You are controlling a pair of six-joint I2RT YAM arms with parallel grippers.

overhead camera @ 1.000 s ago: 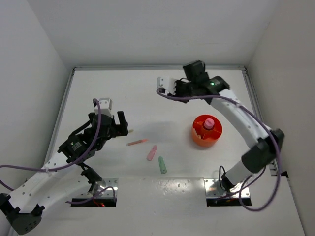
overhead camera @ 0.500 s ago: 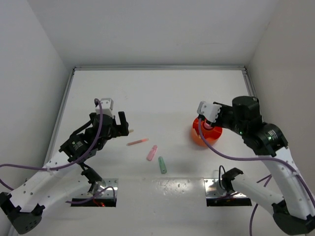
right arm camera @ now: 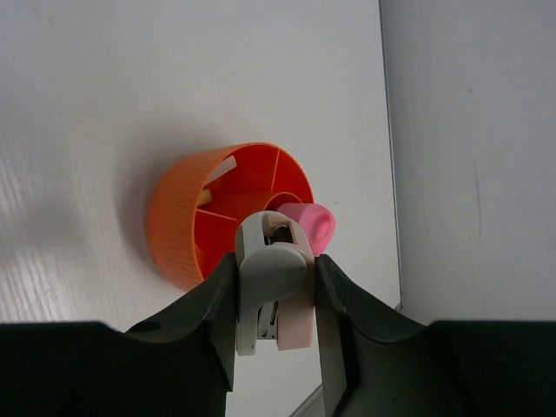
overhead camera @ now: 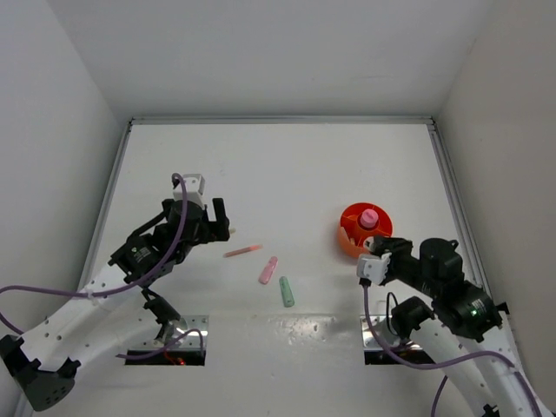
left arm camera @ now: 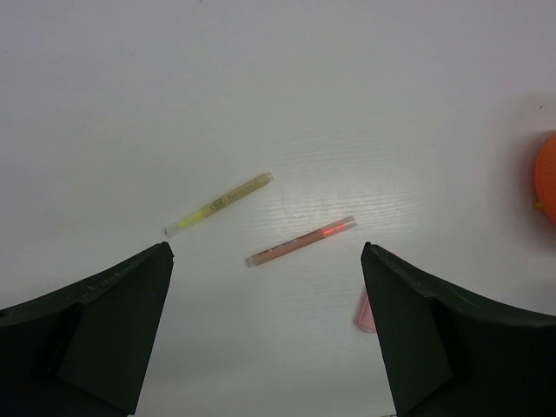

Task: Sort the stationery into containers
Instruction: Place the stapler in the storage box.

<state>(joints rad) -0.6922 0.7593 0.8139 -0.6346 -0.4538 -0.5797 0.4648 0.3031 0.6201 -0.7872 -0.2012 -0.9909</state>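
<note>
Stationery (overhead camera: 268,270) is seen overhead, scattered left of the tub (overhead camera: 346,240). Left wrist: the left gripper (left arm camera: 265,250) is held spread above an orange stick (left arm camera: 301,241), presumably for picking. Right wrist: a stapler (right arm camera: 269,248) is pinched by the right gripper (right arm camera: 276,278) before the tub, presumably for dropping.

stick (overhead camera: 241,251) and two markers (overhead camera: 268,270) lie left of tub (overhead camera: 347,243)

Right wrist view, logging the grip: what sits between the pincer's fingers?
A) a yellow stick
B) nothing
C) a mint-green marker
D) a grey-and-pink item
D: the right pincer is clamped on a grey-and-pink item, the orange tub beyond it.
</note>
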